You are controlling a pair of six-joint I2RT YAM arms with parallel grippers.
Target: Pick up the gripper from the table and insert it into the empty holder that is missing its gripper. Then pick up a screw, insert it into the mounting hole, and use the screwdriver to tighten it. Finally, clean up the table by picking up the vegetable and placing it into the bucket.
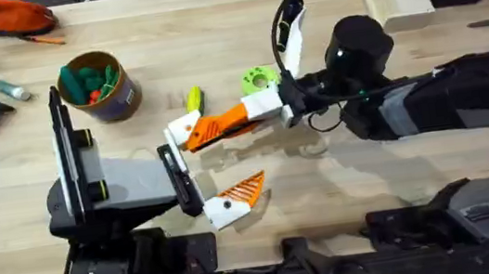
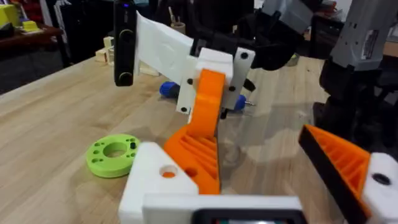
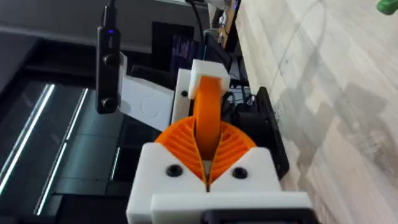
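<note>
Right hand [image 1: 249,113] was clamped on the gripper [image 1: 216,129], tip toward the holder [image 1: 182,129] at 9 o'clock; left hand [image 1: 218,162] stood apart. I judged squaring up, then pushing slowly, best.

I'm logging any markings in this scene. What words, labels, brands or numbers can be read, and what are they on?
No text can be read in any view.
The bucket has a pale label on its side: too small and blurred to read.
The screen behind the table shows purple lines: blurred, unreadable.
</note>
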